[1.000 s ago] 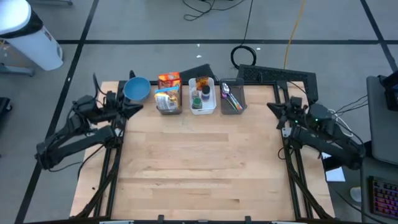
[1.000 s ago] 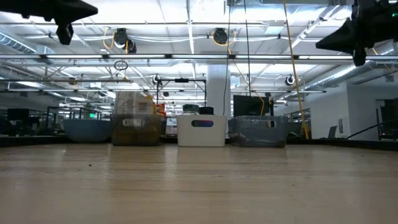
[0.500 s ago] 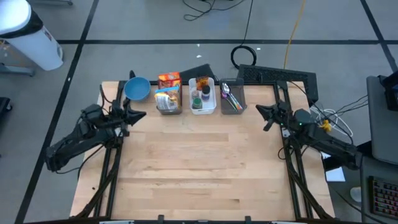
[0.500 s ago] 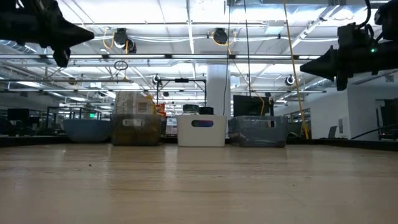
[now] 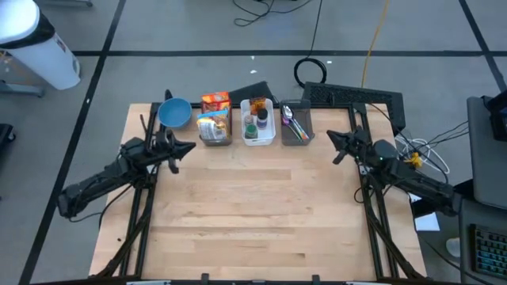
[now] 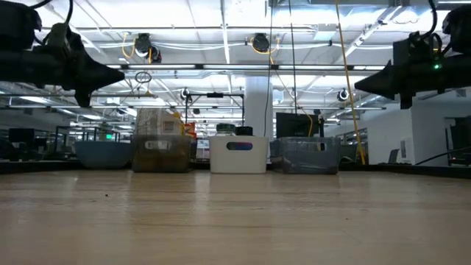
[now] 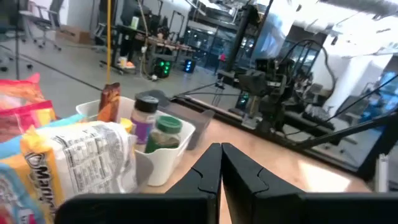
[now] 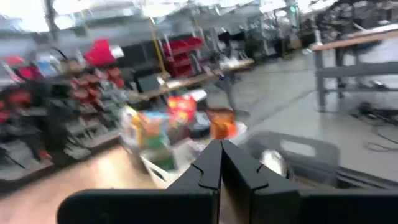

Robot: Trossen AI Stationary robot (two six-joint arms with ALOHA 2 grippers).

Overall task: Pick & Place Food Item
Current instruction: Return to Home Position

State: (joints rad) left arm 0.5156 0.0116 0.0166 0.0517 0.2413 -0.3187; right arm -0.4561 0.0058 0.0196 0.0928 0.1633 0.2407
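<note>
My left gripper [image 5: 187, 147], clenched empty, hangs just near-left of the left black bin [image 5: 215, 143]; my right gripper [image 5: 333, 142], clenched empty too, is farther off, rightward.

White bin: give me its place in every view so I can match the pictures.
High view: white bin, in the row along the table's far edge.
Low view: white bin, centre of the picture, front wall facing the camera.
Left wrist view: white bin, close ahead of the arm.
Right wrist view: white bin, close ahead of the arm.
Shared landmark: the noodle packs, right beside it in every view.
</note>
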